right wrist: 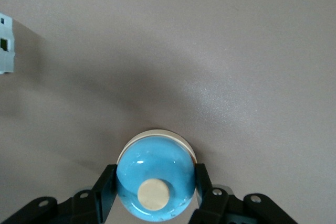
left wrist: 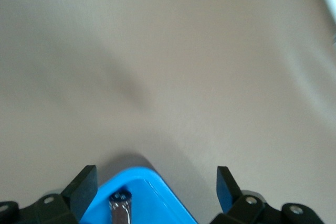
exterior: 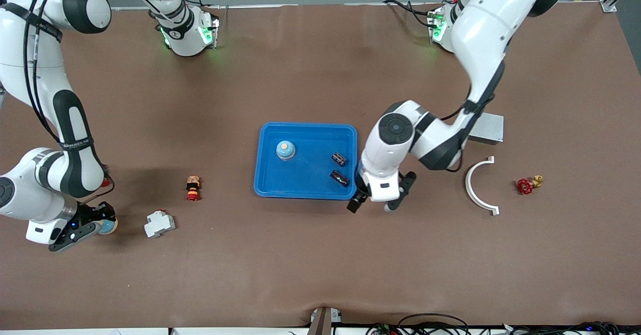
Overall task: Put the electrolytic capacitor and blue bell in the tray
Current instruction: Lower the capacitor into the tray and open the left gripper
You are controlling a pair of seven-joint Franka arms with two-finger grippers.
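Note:
The bright-blue tray (exterior: 305,130) lies mid-table. In it are a blue bell (exterior: 285,149) with a beige button and two black electrolytic capacitors (exterior: 339,158) (exterior: 340,178). My left gripper (exterior: 373,204) is open and empty over the tray's corner nearer the camera at the left arm's end. The left wrist view shows that gripper (left wrist: 156,187), the tray corner (left wrist: 157,195) and one capacitor (left wrist: 121,207). My right gripper (exterior: 95,225) is low at the right arm's end of the table, shut on a second blue bell (exterior: 107,226). In the right wrist view its fingers (right wrist: 105,190) touch both sides of this bell (right wrist: 155,179).
A white plastic module (exterior: 159,223) (right wrist: 5,43) lies beside the right gripper. A red-and-orange push button (exterior: 193,188) stands between it and the tray. Toward the left arm's end are a grey metal box (exterior: 488,127), a white curved piece (exterior: 473,187) and a red valve (exterior: 526,185).

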